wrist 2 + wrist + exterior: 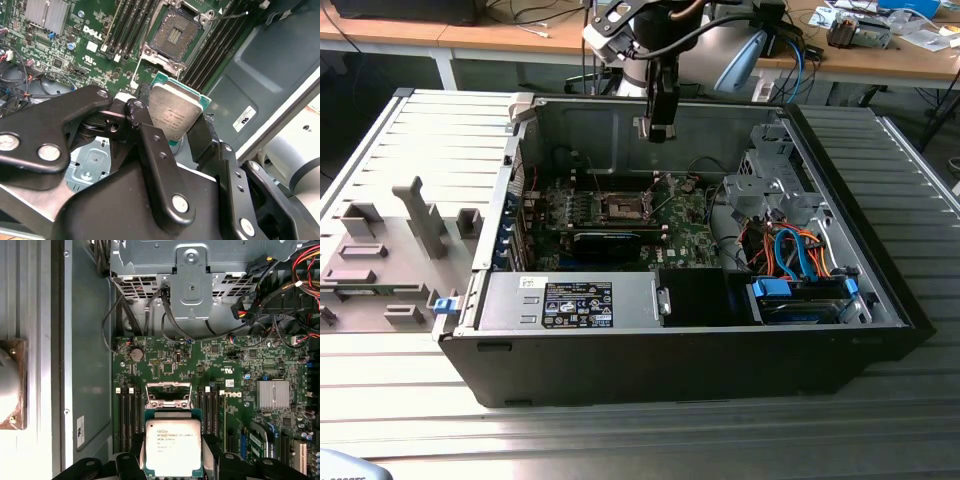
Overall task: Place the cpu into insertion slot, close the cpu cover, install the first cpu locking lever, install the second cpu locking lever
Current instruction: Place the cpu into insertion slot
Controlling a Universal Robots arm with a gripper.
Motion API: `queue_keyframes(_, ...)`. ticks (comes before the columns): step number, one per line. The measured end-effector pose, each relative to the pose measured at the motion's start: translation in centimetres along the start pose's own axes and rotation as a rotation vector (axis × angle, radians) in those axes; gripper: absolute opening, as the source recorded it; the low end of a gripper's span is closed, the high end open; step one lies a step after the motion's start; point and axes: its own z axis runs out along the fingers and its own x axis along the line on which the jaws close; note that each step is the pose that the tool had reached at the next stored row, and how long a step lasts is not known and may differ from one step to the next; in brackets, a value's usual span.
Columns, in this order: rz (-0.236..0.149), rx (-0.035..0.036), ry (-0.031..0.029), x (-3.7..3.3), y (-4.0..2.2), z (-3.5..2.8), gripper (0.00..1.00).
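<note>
My gripper (175, 121) is shut on the cpu (176, 112), a small square chip with a silvery top, its black fingers (145, 117) pressing on two opposite edges. In the first wrist view the cpu (173, 447) hangs in the gripper (173, 456) above the green board, just in front of the raised cpu cover (168, 394). The insertion slot (175, 34) lies open with its dark centre showing, and the cover (161, 56) stands up at its near edge. In the exterior view the gripper (660, 128) hovers high over the slot (623, 207) inside the open computer case.
Black memory slots (127, 412) flank the socket on both sides. A black graphics card (605, 240), a grey power supply (570, 300), a metal drive cage (775, 180) and orange and blue cables (790, 250) stand around the board. A finned heat sink (272, 394) sits nearby.
</note>
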Motion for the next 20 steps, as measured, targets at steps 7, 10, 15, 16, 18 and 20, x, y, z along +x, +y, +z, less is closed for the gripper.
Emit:
queue_keyframes(7,0.000,0.0001,-0.0002,-0.26,-0.10,0.24,0.55)
queue_keyframes(10,0.000,0.0001,-0.0002,-0.32,-0.11,0.36,0.55)
queue_keyframes(15,0.000,0.0001,-0.0003,-0.41,-0.12,0.55,0.55)
queue_keyframes(16,0.000,0.0001,-0.0003,-0.41,-0.12,0.57,0.55)
queue_keyframes(18,0.000,0.0001,-0.0002,-0.43,-0.12,0.63,0.55)
queue_keyframes(20,0.000,0.0001,-0.0002,-0.46,-0.13,0.71,0.55)
